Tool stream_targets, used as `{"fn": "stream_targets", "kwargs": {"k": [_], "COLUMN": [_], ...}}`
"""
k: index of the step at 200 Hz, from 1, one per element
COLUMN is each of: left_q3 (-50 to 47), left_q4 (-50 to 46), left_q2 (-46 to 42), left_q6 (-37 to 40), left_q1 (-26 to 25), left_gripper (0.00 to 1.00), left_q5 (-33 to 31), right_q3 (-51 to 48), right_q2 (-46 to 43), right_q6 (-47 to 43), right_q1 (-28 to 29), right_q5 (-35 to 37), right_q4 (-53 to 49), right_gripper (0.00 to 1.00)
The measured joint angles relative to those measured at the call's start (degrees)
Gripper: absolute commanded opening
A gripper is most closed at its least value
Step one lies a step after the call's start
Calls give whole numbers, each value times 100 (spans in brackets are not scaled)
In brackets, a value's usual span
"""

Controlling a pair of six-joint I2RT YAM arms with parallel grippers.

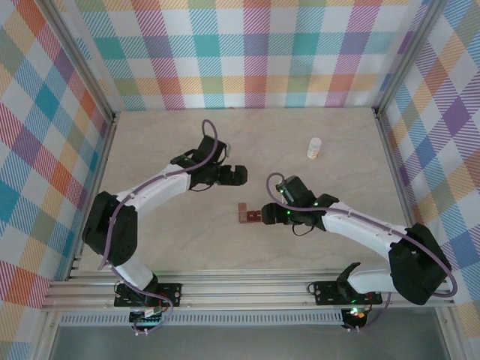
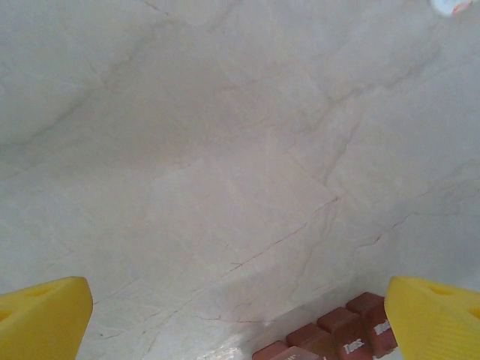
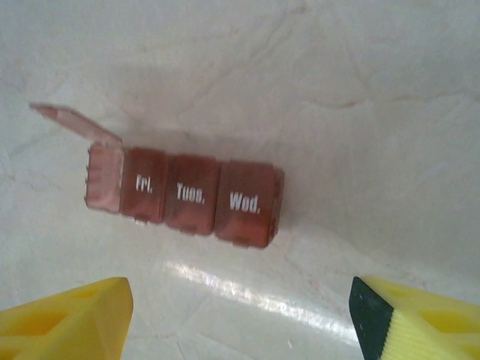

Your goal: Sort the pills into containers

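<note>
The task looks to be at an early stage. The containers [image 1: 250,215], a dark red-brown strip of 4 lidded compartments, lie flat on the table [image 1: 172,142], a little toward 6 o'clock from its middle. In the right wrist view, 1 end compartment [image 3: 103,178] at the strip's 9 o'clock end has its lid [image 3: 75,120] flipped up. The other 3, marked Fri., Tues. and Wed., are shut. Whether the open compartment holds anything is too blurred to tell.

The right gripper [image 1: 266,214] sits just beside the strip at its 3 o'clock in the top view. Its yellow fingers [image 3: 67,319] are spread fairly wide, with only bare table between them, so it grips nothing. The left gripper [image 1: 238,175] hovers near the strip at about 11 o'clock from it. Its claw is fully wide and empty, with the strip at 5 o'clock in its own view.

A small white bottle [image 1: 314,148] stands upright, well apart from the strip at its 2 o'clock. It probably holds the pills, though that is only a guess.

As I judge it, 1 lid is up and nearly everything else is left. 3 lids are to be lifted, the pills fetched, and each pill dropped into its compartment.
</note>
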Motion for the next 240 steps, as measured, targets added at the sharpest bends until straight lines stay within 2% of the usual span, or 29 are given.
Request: {"fn": "stream_targets", "kwargs": {"k": [37, 89, 158, 240], "left_q3": [-146, -376, -586, -763], "left_q4": [20, 22, 87, 153], "left_q2": [-356, -566, -833, -907], "left_q6": [-92, -153, -170, -170], "left_q1": [350, 597, 894, 955], "left_gripper": [100, 100, 100, 100], "left_q5": [184, 271, 391, 496], "right_q3": [-4, 105, 654, 1226], "right_q2": [94, 1003, 1735, 2420], "right_q6": [66, 350, 605, 627], "right_q1": [544, 1150, 1244, 1244], "right_q5": [-15, -96, -216, -212], "right_q4": [-37, 238, 741, 868], "right_gripper": [76, 75, 75, 75]}}
